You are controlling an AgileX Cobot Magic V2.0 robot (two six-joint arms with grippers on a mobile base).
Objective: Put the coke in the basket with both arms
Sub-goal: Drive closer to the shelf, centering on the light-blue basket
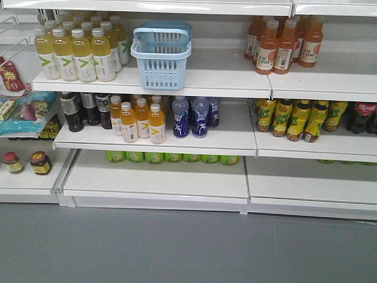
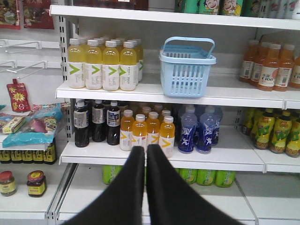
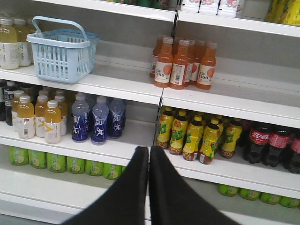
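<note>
The pale blue basket (image 1: 161,54) stands on the upper shelf beside yellow drinks; it also shows in the left wrist view as the basket (image 2: 186,67) and in the right wrist view as the basket (image 3: 61,49). Coke bottles (image 3: 265,143) with red labels stand on the middle shelf at far right, seen too as coke (image 1: 363,116). My left gripper (image 2: 146,151) is shut and empty, well back from the shelves, in front of the orange-yellow bottles. My right gripper (image 3: 148,152) is shut and empty, left of the coke. Neither arm shows in the front view.
Yellow bottles (image 1: 76,54), orange juice bottles (image 1: 283,44), dark bottles with black-and-white labels (image 2: 93,123), blue bottles (image 3: 96,121), yellow-green tea bottles (image 3: 192,136) and green bottles (image 1: 171,157) fill the white shelves (image 1: 177,138). Jars (image 1: 40,163) and snack packs (image 1: 26,112) sit left. Grey floor (image 1: 177,247) lies in front.
</note>
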